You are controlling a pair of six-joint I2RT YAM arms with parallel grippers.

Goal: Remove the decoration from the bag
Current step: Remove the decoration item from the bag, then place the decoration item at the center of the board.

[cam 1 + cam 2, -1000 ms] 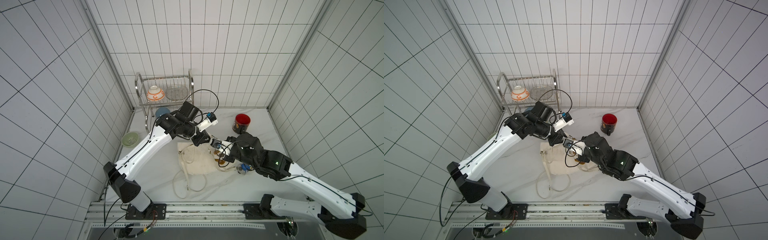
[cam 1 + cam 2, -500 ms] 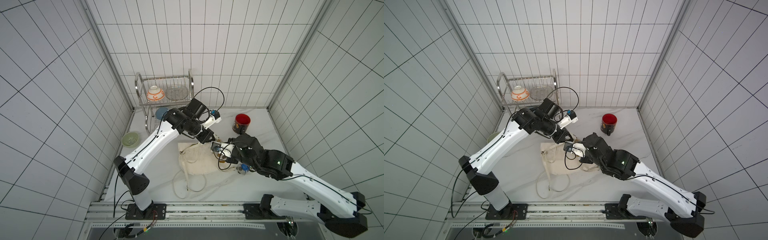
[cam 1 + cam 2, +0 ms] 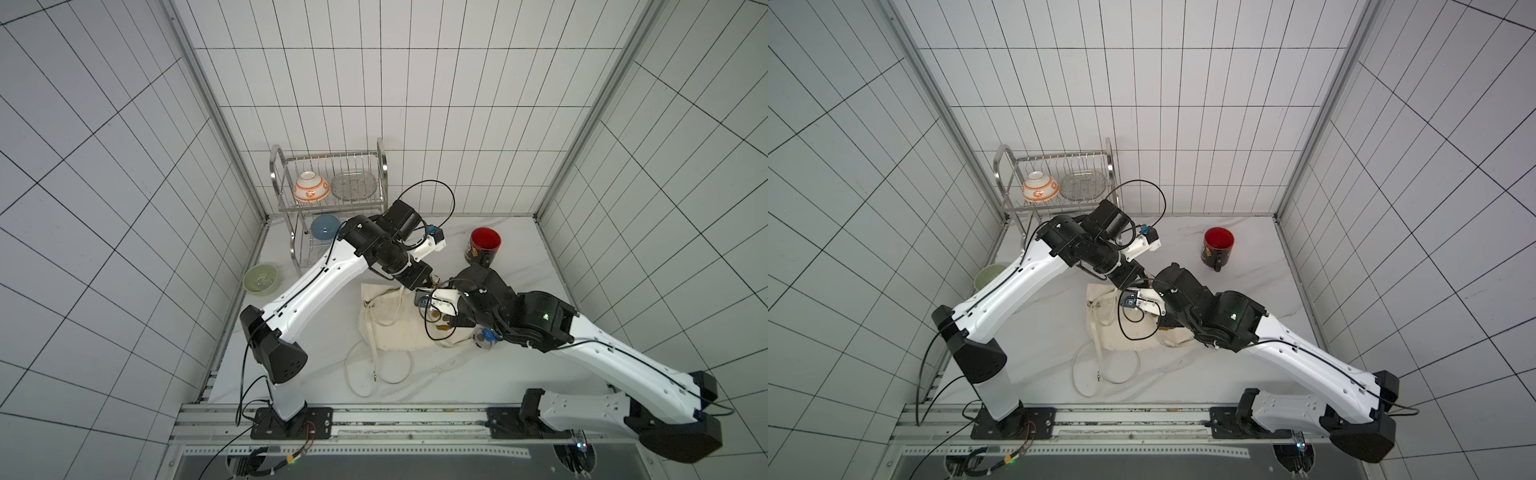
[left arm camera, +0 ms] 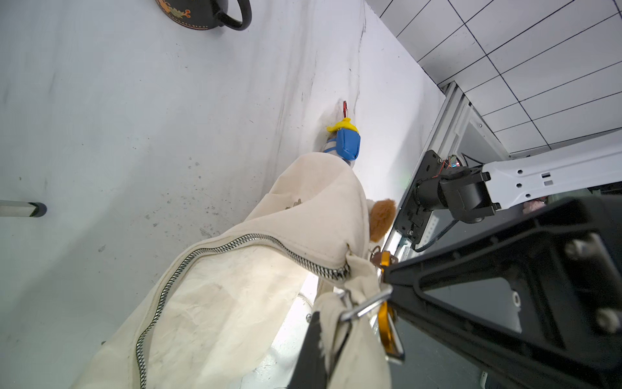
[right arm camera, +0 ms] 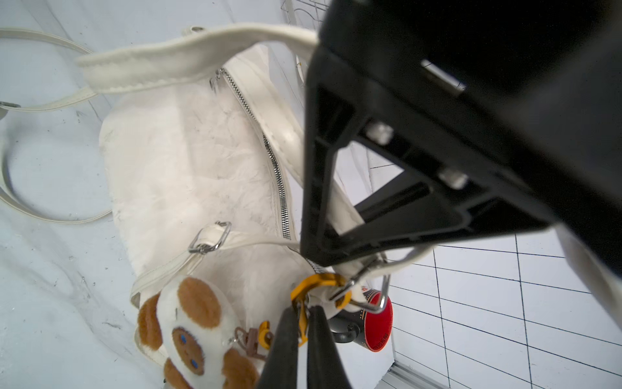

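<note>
Where left pincer (image 4: 350, 299) closes, bag (image 4: 235, 303) corner between

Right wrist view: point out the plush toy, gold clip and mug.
plush toy (image 5: 188, 350), right wrist view, its face
gold clip (image 5: 316, 279), right wrist view, curved top
mug (image 5: 378, 326), right wrist view, red inside

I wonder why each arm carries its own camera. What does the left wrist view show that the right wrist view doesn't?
Only the left wrist view: a small blue-and-yellow figure on the table next to the bag. Only the right wrist view: the plush toy's face, the mug's red inside and the long straps. Both: the bag, its zip, the orange clip and part of the mug.
</note>
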